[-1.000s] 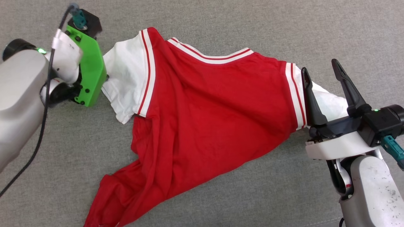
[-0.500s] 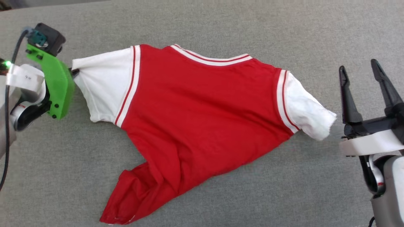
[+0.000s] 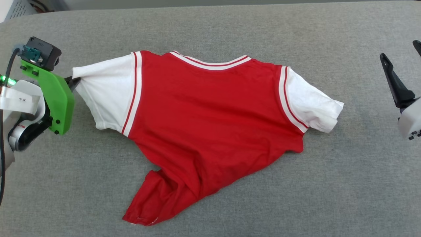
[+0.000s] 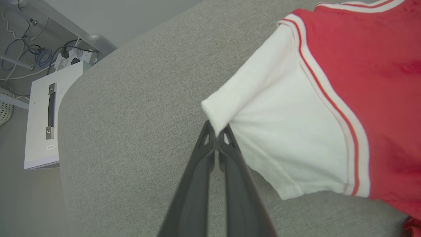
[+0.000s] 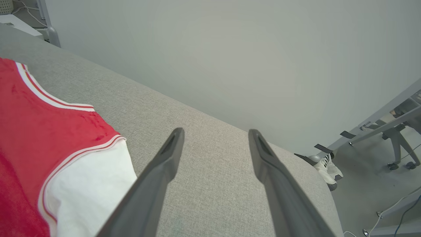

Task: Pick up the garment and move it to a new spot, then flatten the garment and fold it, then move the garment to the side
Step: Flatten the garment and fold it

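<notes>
Right end effector (image 3: 400, 49) farther from garment (image 3: 210, 115)

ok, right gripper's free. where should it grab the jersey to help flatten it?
Take the right sleeve at its cuff edge, coming in low from the robot's right. The cuff lies flat, unpinned, and opens toward the open right gripper. That mirrors the left gripper, shut on the left sleeve cuff, so pulling outward should tension the jersey across the shoulders.

A grey fabric surface (image 3: 210, 204), white cabinet (image 4: 39, 138), cables (image 4: 41, 56), a shoe (image 5: 329, 168).
</notes>
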